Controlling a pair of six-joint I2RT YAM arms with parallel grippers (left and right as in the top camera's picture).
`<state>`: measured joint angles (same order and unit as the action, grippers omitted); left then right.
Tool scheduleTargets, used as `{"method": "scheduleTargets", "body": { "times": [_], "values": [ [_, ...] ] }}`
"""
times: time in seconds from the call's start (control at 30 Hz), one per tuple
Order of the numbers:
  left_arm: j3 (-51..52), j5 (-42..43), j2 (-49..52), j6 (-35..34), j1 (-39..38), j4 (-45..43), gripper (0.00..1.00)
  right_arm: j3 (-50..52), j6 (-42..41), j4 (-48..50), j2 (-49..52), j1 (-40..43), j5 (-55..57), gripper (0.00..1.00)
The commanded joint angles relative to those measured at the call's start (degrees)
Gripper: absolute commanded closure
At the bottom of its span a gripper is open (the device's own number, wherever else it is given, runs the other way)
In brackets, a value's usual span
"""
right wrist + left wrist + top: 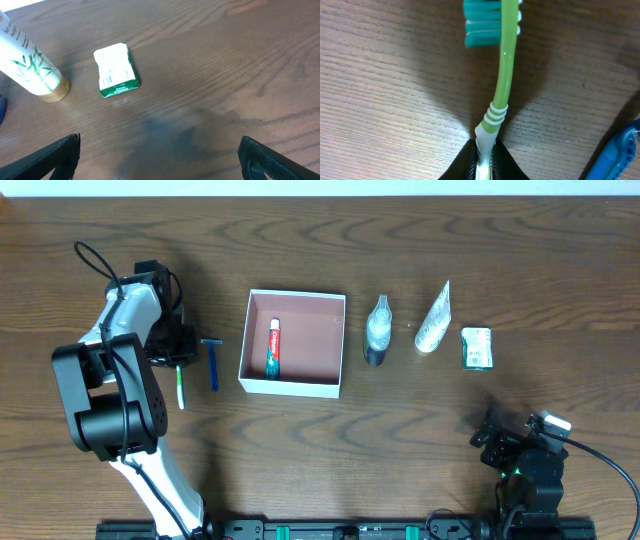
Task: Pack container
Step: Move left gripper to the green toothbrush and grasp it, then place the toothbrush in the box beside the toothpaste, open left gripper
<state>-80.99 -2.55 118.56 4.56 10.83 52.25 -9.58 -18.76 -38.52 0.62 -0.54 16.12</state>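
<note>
On the left side of the bench (330, 460), our left pincer (484, 164) is clamped on the pale end of a green toothbrush (502, 75), whose slim, glossy plastic handle runs straight out from the jaws to teal bristles; in the overhead view the brush lies along the near-far line, parallel to the blue razor (212, 364) just beside it; whether it is lifted clear of the wood we cannot tell. The container (310, 340), a shallow square box with white outer walls and a dusty pink-brown floor, sits at mid-bench, to the right of this pincer with the razor between them; a toothpaste tube (273, 347) lies inside by its left wall, also near-far, leaving the rest of the floor bare. We judge the left arm much the nearer to the box, so the coming move looks like a carry rightward over the razor and the left wall, with the brush's long axis kept as it is to settle beside the toothpaste. Our right pincer (162, 157) hangs wide open and empty at the near right, facing a green-white packet (116, 70) and a white tapered tube with a bamboo print (30, 65); a clear rounded bottle (378, 330) sits just right of the box.
</note>
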Motion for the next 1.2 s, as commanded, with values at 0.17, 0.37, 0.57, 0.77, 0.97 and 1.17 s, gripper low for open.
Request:
{"method": "scheduleTargets", "body": {
  "times": [0.17, 0.37, 0.57, 0.77, 0.97, 1.17],
  "values": [
    [-1.38, 0.70, -12.66, -2.14, -3.39, 3.02, 0.94, 0.07, 0.83, -0.02, -0.31, 0.57, 0.35, 0.01],
    [-1.38, 5.51, -23.87, -3.93, -12.31, 4.52, 0.94, 0.07, 0.83, -0.02, -0.31, 0.57, 0.35, 0.01],
    [-1.22, 5.60, -26.73, -6.14, -22.64, 0.87, 0.94, 0.07, 0.83, -0.02, -0.31, 0.59, 0.35, 0.01],
    [0.42, 5.55, -21.86, -6.36, -27.69, -3.96, 0.94, 0.07, 0.83, -0.02, -0.31, 0.57, 0.35, 0.01],
    [0.44, 5.53, -14.27, -6.32, -27.89, -4.35, 0.94, 0.07, 0.83, -0.02, -0.31, 0.59, 0.35, 0.01],
    [0.44, 5.55, -9.44, -6.34, -28.06, -1.92, 0.94, 0.07, 0.83, -0.02, -0.31, 0.57, 0.35, 0.01]
  ]
}}
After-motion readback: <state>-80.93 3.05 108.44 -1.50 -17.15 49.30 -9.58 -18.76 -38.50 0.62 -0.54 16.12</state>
